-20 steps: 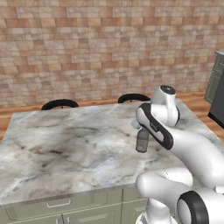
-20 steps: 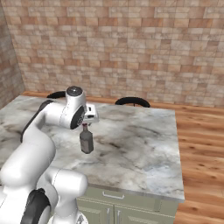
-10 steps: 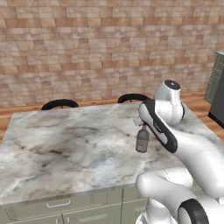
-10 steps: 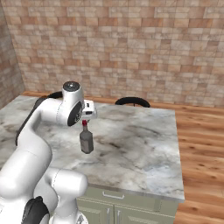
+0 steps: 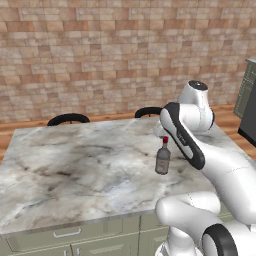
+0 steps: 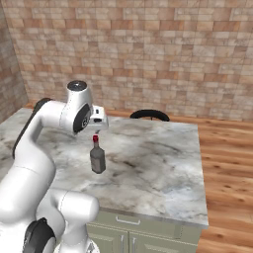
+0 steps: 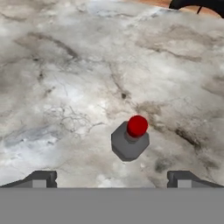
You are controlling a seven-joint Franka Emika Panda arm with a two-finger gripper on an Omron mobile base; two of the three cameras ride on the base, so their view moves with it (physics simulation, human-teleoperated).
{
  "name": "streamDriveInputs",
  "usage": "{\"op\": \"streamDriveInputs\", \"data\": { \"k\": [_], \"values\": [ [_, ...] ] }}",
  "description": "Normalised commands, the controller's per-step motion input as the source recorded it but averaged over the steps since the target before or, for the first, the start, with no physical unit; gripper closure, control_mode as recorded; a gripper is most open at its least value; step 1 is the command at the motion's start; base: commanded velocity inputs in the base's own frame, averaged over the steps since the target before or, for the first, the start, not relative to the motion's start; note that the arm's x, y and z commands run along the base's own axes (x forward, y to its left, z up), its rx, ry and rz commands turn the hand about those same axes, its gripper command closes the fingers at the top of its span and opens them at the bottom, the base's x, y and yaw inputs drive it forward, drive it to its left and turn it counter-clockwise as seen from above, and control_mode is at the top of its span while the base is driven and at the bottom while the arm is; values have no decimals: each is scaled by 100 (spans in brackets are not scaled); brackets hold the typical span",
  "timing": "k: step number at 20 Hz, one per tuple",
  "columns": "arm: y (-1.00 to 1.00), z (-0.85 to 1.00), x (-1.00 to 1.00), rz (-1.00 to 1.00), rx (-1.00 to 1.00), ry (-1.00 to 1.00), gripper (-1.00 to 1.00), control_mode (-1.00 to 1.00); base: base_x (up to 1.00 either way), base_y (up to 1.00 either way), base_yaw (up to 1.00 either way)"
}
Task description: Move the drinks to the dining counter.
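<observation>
Nearby, only bare dining counter (image 5: 75,170) surrounds the upright bottle (image 5: 162,159); fingers (image 7: 43,178) spread.

A brick wall (image 5: 100,55) in tan and reddish blocks runs across the background, well beyond the fingers and facing them. Two black round stools stand on the side away from the fingers: one stool (image 5: 68,119) far off toward the left in the left base view, the other stool (image 6: 149,114) closer, its dark curved seat also showing at the top right of the hand view. A wooden floor (image 6: 225,163) stretches out to the right, and a dark cabinet (image 5: 248,102) stands at the far right edge.
</observation>
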Motion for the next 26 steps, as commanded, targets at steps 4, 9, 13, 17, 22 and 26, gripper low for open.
{"op": "streamDriveInputs", "data": {
  "k": [4, 9, 13, 17, 22, 26],
  "values": [
    [0, 37, -7, -15, 0, 8, -100, -100, 0, 0, 0],
    [0, 40, -18, -17, 0, 9, -100, -100, 0, 0, 0],
    [0, 24, -37, -16, 0, 6, -100, -100, 0, 0, 0],
    [0, 6, -48, -14, 0, 1, -100, -100, 0, 0, 0],
    [0, 0, -57, -9, 0, 0, -100, -100, 0, 0, 0],
    [0, 4, -61, -1, 0, -7, -100, -100, 0, 0, 0]
  ]
}}
